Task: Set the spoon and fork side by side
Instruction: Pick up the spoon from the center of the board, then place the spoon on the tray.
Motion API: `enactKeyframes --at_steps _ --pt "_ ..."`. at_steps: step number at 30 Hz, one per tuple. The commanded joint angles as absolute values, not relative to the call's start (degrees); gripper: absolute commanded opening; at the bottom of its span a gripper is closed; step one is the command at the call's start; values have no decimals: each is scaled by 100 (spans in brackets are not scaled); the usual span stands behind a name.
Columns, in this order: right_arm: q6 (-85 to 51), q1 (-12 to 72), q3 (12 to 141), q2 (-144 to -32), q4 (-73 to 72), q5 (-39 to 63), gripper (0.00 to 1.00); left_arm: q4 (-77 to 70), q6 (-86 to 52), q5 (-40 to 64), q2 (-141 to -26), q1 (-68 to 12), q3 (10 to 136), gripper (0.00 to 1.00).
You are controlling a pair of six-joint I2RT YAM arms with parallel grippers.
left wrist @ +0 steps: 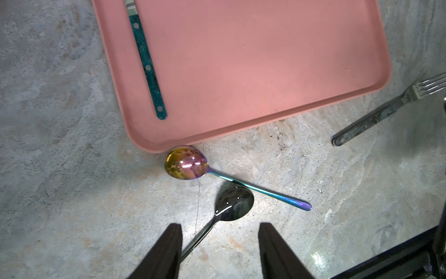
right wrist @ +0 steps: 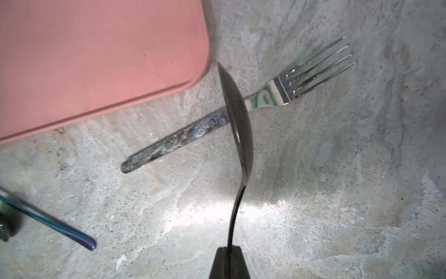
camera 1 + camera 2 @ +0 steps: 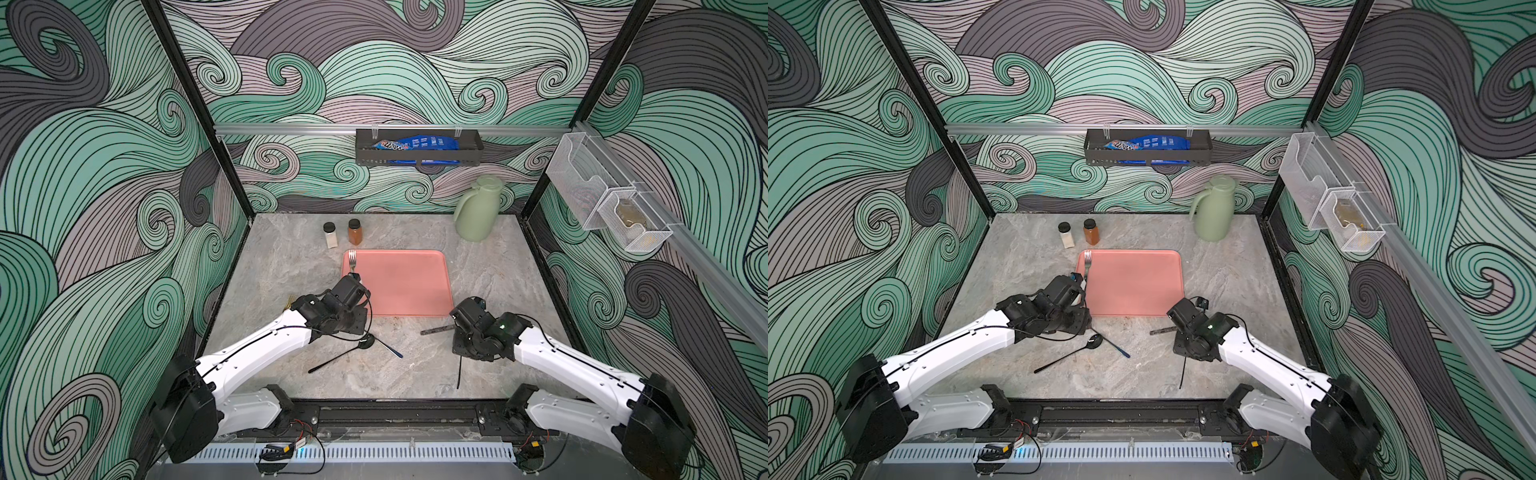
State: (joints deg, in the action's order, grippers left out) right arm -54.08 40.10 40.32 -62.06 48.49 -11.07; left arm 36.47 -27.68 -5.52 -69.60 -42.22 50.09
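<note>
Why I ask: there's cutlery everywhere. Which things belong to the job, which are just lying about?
Job, likely: dark spoon held by right gripper; green-handled fork lying on pink tray.
Lying about: table fork, black spoon, iridescent spoon, pale jar, orange jar, green jug, snack bag.

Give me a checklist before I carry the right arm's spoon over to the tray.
1. Right gripper shut on dark spoon handle: ok.
2. Spoon bowl level: not ok, it shows edge-on in the right wrist view.
3. Tray fork lying inside pink tray by its left rim: ok.
4. Bare tray floor beside that fork: ok.
5. Left gripper out of the way: not ok; open, empty, over the tray's near-left corner in both top views.
6. Spoon clear above table fork: cannot tell.
</note>
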Motion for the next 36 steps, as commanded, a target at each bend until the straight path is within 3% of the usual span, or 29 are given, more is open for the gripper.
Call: enactKeyframes --at_steps 1,6,13,22,27,36 --pt "-5114 3981 4537 -6127 4941 -1288 1 3823 -2838 -527 -6751 -4254 5038 55" --pt "-4557 3978 5511 -6674 4317 -1026 0 3934 -2868 -589 -6619 -4254 5041 55" --pt "-3928 3972 7186 -8353 3686 -191 0 4312 -3050 -1069 -6122 -4246 4978 54" --pt "-3464 3973 8701 -10329 2637 888 0 4714 -3249 -1030 -4603 -4237 4949 54" --pt "-3396 3924 9355 -11313 2137 1424 0 4846 -3269 -1293 -3810 -4236 4907 54" --pt "-3865 3691 9901 -12583 1420 2156 0 5277 -3173 -1485 -3821 -4242 5275 53"
